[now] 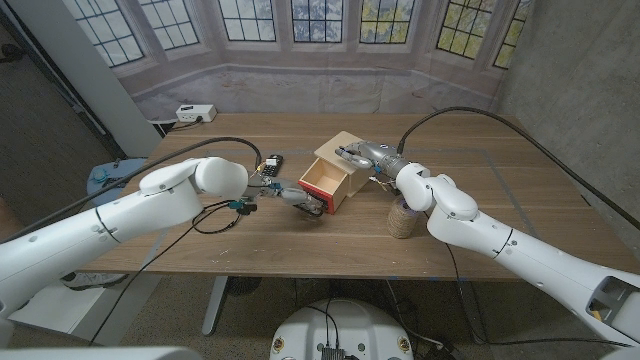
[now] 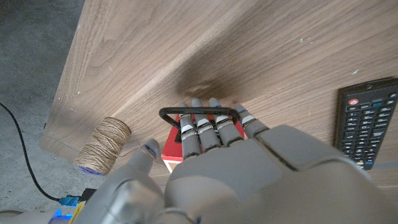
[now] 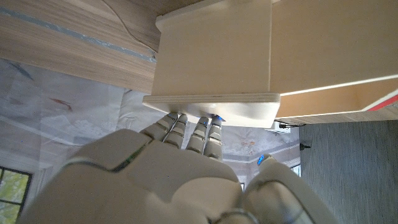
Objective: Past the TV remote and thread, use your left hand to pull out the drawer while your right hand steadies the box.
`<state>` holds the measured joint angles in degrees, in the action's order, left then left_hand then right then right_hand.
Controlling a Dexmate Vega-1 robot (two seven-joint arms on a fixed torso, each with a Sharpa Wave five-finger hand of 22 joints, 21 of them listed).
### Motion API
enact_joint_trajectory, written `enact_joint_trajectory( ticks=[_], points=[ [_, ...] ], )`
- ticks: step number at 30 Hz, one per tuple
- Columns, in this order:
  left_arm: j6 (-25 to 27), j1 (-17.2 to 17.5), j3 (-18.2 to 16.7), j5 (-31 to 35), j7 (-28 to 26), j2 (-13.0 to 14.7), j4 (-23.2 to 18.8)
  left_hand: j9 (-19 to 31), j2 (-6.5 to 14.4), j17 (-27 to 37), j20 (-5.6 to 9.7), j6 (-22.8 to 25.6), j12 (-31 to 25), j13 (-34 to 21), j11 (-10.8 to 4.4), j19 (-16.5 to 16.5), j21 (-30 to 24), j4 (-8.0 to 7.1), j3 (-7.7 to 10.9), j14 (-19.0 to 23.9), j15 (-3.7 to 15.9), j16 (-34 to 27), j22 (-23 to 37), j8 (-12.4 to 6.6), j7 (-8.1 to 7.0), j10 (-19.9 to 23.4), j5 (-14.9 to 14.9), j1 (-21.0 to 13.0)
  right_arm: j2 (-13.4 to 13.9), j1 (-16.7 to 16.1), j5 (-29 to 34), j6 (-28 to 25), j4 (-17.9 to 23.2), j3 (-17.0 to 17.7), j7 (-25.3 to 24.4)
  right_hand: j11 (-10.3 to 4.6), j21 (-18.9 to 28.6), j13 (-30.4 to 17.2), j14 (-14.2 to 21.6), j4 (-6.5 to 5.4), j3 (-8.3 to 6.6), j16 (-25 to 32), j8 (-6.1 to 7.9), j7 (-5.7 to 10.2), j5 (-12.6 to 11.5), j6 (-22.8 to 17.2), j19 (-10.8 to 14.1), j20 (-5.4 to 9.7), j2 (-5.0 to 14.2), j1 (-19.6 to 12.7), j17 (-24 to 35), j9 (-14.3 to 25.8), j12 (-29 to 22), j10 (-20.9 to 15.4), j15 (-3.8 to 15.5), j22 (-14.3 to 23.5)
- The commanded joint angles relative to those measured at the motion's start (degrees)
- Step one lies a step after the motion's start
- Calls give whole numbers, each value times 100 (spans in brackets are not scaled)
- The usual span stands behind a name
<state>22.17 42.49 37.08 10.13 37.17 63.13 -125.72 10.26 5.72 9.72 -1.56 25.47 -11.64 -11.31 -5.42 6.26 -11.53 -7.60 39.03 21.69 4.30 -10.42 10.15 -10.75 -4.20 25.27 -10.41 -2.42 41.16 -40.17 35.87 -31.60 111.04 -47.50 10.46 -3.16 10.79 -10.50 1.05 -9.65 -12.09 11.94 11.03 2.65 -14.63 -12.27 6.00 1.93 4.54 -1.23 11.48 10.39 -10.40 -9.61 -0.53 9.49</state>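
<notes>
At the middle of the wooden table [image 1: 480, 200], the box [image 1: 345, 150] stands with its red-fronted drawer [image 1: 325, 184] pulled out. The left hand [image 1: 296, 196] hooks its fingers [image 2: 208, 127] through the drawer's black handle [image 2: 199, 113], holding it. The right hand [image 1: 372, 157] presses on the box top. The remote [image 1: 270, 167] lies just left of the drawer; the thread [image 1: 403, 219] stands to the box's right.

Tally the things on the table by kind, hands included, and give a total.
Wooden box with its pulled-out drawer: 1
TV remote: 1
Spool of thread: 1
Robot hands: 2, the left hand hooking the drawer's handle, the right hand pressing on the box
White device at the table's back left corner: 1
Total: 6
</notes>
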Motion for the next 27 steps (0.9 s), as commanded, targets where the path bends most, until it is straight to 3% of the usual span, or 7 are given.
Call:
enact_joint_trajectory(
  ticks=[1,27],
  points=[
    [162,187,-89,-211,-138,171,-152,18,16,10,14,-9,-28,-14,-2,63,5,-26,37,-5,10,-2,3,-7,6,-14,-28,49,-82,96,-63,-54,-146,-77,-55,27,34,-12,16,-5,-46,-5,0,-26,-35,-24,81,-77,379,49,1,-3,-32,-5,-28,24],
    [207,334,-237,-440,-312,401,-361,19,21,11,10,-11,-28,-14,-1,82,1,-27,41,0,2,-3,3,-6,5,-17,-27,48,-31,121,-76,-261,-40,-171,-42,23,29,-12,18,-3,-51,-8,-8,-27,-53,-14,78,-70,378,48,1,-3,-34,2,-36,24]
  ],
)
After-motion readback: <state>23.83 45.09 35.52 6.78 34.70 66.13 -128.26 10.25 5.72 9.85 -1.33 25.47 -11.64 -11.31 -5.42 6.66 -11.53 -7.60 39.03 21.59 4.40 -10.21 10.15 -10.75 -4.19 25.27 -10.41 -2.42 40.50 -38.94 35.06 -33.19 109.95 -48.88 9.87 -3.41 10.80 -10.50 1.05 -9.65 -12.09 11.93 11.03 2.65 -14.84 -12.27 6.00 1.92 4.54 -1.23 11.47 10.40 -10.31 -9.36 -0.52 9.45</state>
